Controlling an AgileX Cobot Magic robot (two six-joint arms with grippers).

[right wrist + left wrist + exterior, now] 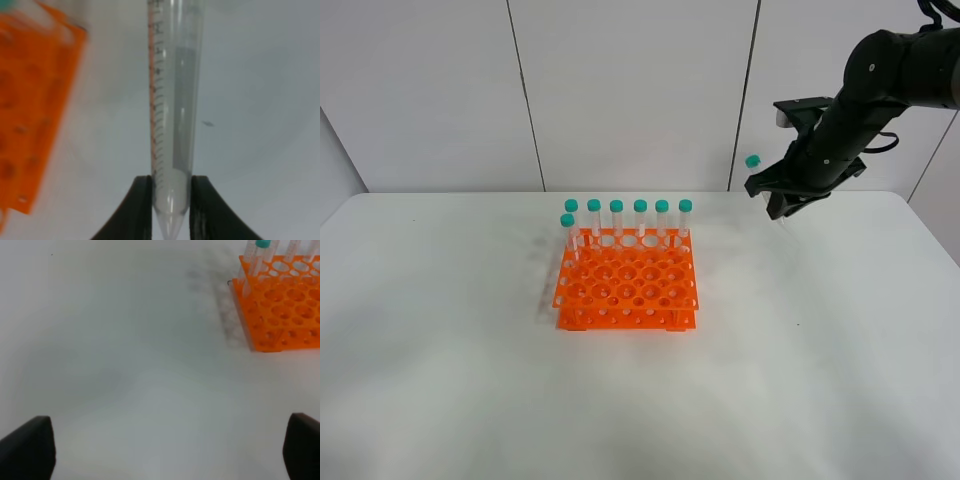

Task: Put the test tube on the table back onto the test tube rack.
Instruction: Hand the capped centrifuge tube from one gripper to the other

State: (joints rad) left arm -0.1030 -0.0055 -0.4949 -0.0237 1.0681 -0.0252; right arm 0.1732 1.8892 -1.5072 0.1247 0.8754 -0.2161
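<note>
My right gripper (778, 203) hangs above the table (470, 390) at the back right, shut on the test tube (752, 160). Only the tube's teal cap stands out there, up and to the left of the fingers. In the right wrist view the black fingers (142, 200) clamp the clear graduated test tube (172, 100) just above its conical tip, with the orange test tube rack (30, 110) off to one side. The test tube rack (625, 285) stands mid-table, well left of that gripper. My left gripper (165, 450) is open over bare table, and the rack (285, 305) lies some way ahead of it.
Several teal-capped tubes (640, 218) stand upright along the rack's back row, and one more (567, 232) stands at its left end, a row nearer. The rack's front rows of holes are unfilled. A white panelled wall (620, 90) rises behind the table.
</note>
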